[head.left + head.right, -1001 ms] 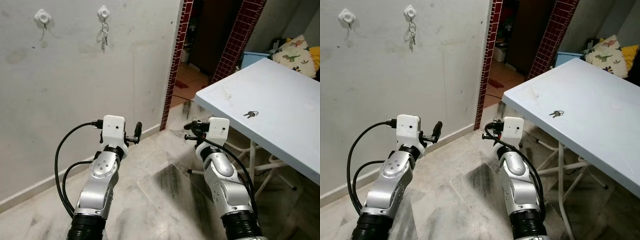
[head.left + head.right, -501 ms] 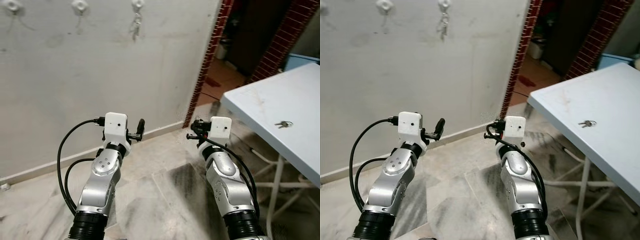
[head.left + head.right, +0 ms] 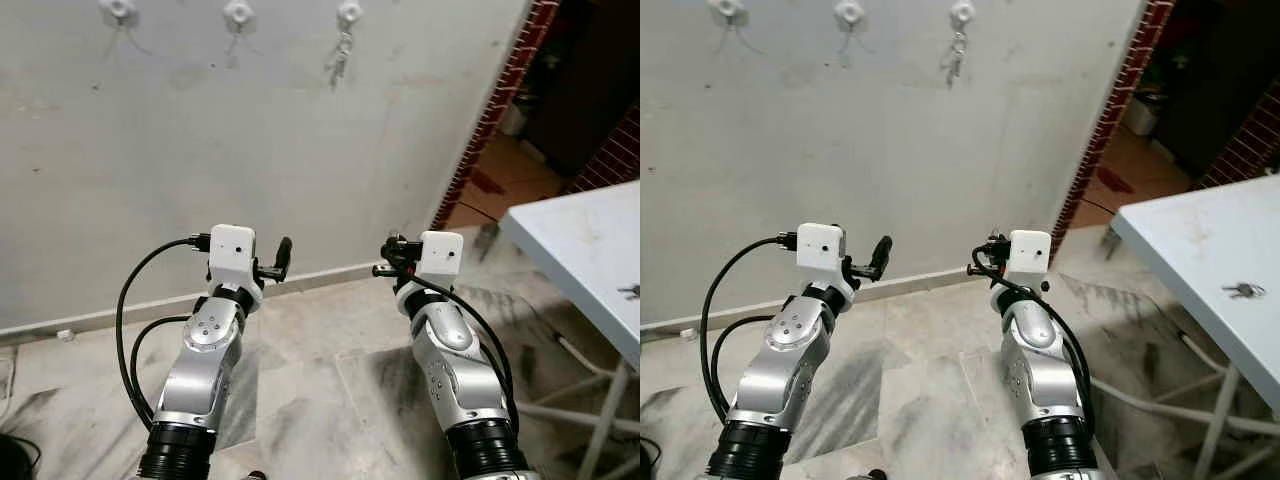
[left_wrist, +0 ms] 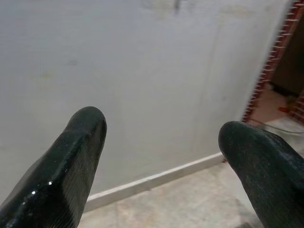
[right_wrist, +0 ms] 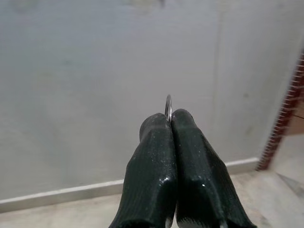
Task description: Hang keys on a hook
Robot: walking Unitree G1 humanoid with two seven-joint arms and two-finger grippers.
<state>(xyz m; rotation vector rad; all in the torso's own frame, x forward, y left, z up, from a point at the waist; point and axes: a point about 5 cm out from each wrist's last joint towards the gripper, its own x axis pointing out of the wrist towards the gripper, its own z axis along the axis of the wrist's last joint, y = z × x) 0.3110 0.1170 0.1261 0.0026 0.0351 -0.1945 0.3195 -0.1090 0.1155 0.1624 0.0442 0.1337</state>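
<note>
Before the wall, right gripper jaws clenched on key ring, edge-on, upright, left gripper released.

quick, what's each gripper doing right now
Left gripper: open, black fingers spread wide, holding nothing.
Right gripper: shut on a thin silver metal key ring that pokes out between its fingertips.

We see grey-white wall, white hooks, silver keys on one. Red brick edging. Pale blue table. Grey-veined marble floor. Our silver arms, black fingers.
</note>
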